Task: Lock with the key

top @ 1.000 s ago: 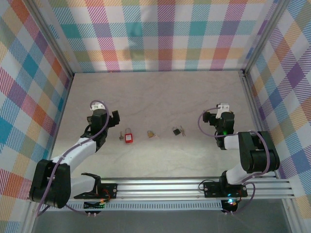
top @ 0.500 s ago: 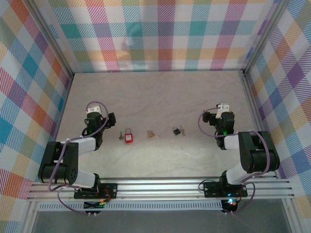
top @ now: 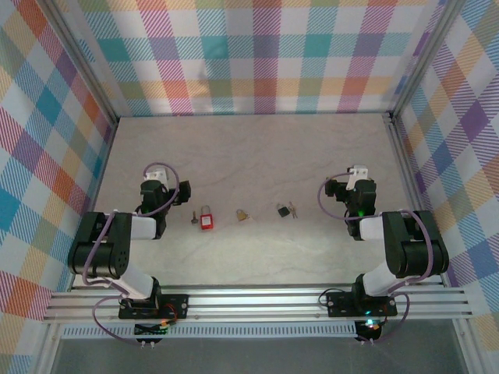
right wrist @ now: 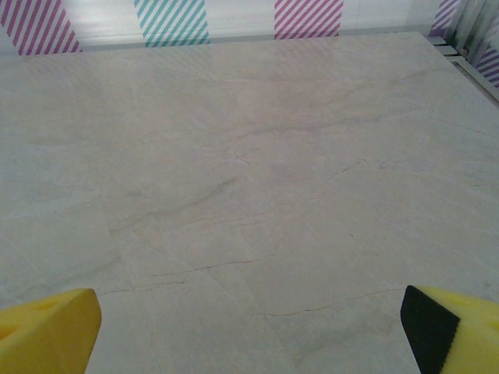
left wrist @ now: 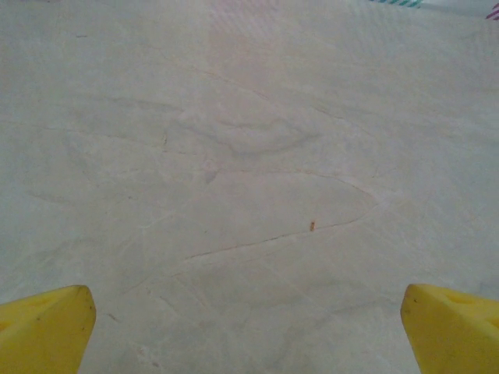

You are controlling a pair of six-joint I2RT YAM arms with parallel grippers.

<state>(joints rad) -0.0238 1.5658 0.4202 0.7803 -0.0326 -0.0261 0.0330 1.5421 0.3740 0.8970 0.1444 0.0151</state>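
A red padlock [top: 207, 219] is seen lying flat on the table [top: 257, 148], a little left of the middle. A small key [top: 192, 219] is laid just beside it, on its left. Whether the two touch cannot be told. A little gold padlock [top: 242, 214] is placed to the right of the red one, apart from it. Further right, a black padlock [top: 281, 210] is found with keys [top: 293, 209] just beside it. All of these are set in a row between the two arms.

The left gripper [left wrist: 249, 335] is opened wide, and its yellow fingertips [left wrist: 43, 327] are spread far apart over bare table. Nothing is gripped by it. It is seen near the small key, on the key's left. The right gripper [right wrist: 249, 327] is spread wide too, and nothing is held in it. It is seen well apart from the black padlock, off to the right.
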